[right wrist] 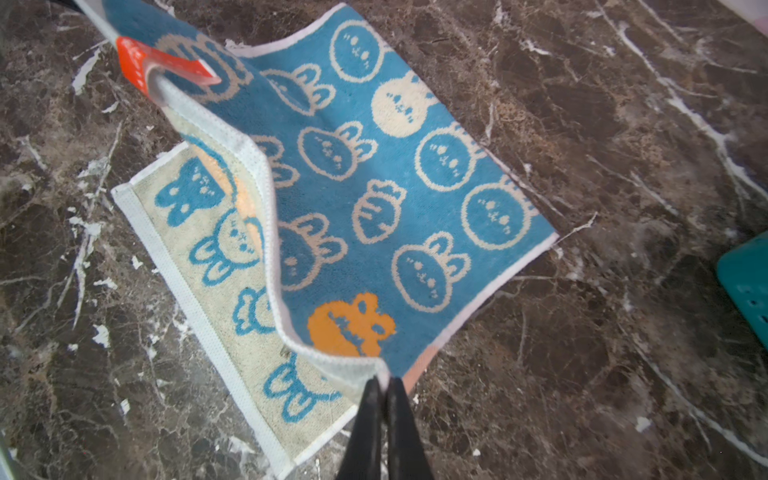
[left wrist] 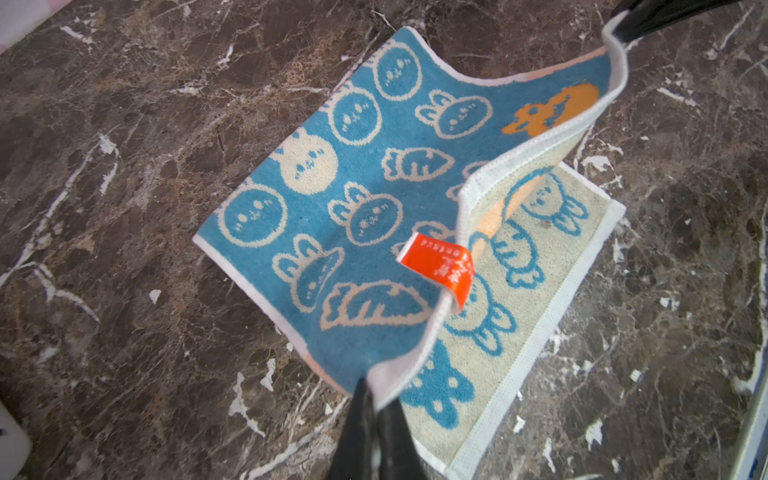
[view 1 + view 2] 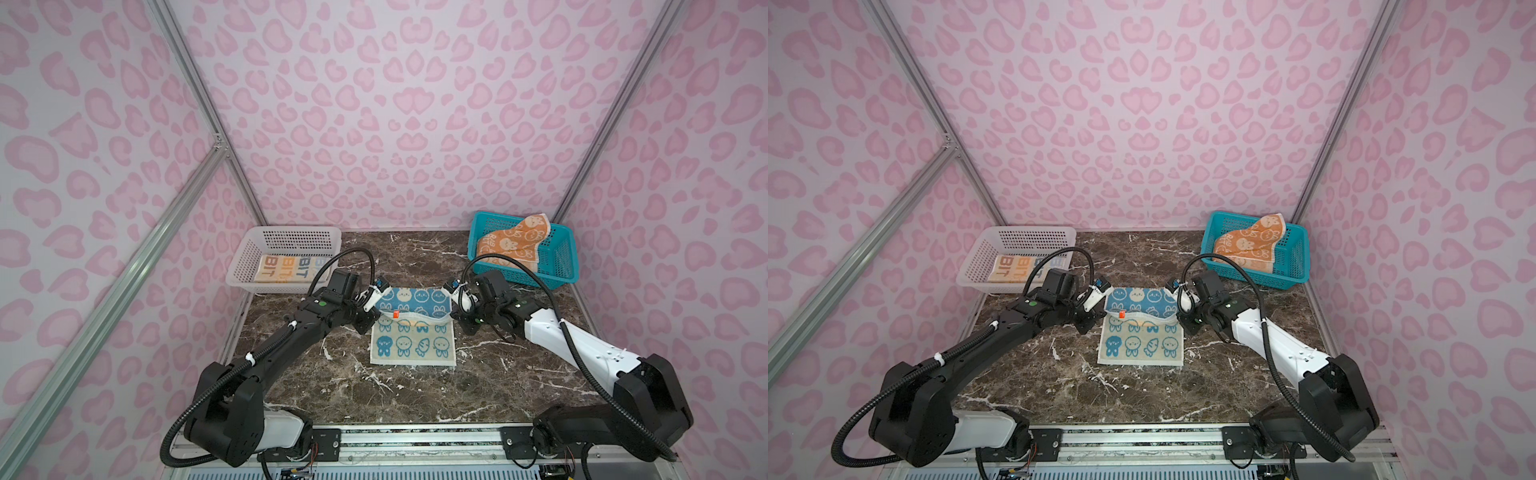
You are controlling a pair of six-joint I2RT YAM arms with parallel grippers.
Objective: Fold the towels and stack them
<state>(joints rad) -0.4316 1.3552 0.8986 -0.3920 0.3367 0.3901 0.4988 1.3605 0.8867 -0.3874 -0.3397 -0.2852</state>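
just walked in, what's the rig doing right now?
Mid-fold on the blue towel. The left gripper and right gripper each pinch one corner, holding that edge up over the half lying flat on the table; the fold isn't laid down yet. A cream towel sits folded in the white basket. An orange towel lies crumpled in the teal basket.

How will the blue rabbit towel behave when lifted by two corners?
Probably floppy: the blue towel sags between the left hand and right hand. Likely light, since two pinched corners carry its raised half. Its looped terry probably resists slipping.
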